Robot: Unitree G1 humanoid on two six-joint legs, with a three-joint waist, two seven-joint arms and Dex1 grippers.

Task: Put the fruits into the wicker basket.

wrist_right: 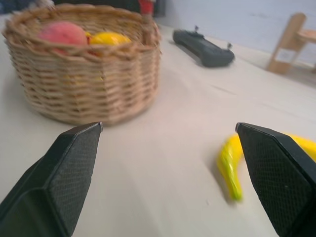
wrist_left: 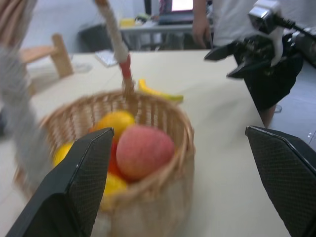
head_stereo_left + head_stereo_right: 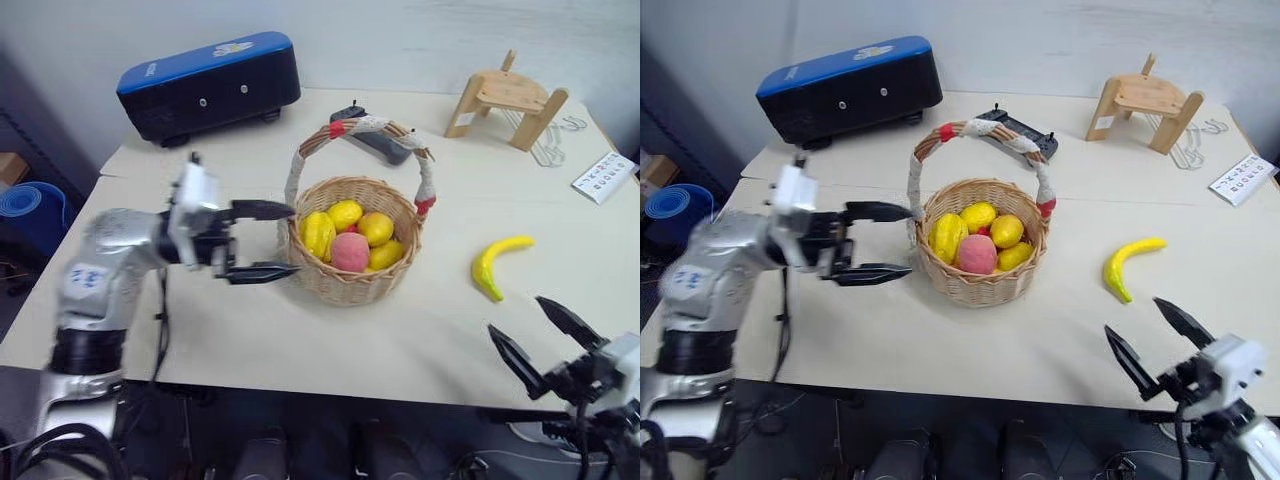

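Pale beige tabletop (image 3: 300,350) fills the scene. Nearest, at its front edge, the right gripper (image 3: 545,340) hangs spread and empty. Just beyond it lies the banana (image 3: 497,262), alone on the bare surface, well apart from the wicker basket (image 3: 350,280), which holds a peach (image 3: 349,251) and yellow fruits (image 3: 345,213). The left gripper (image 3: 275,240) is spread, empty, just beside the basket's rim. Risk: a low approach could nudge the smooth banana and slide it away, or the left arm could knock the basket. Farther back sit a black controller (image 3: 1025,133), a wooden stand (image 3: 505,98) and a blue-topped case (image 3: 208,85).
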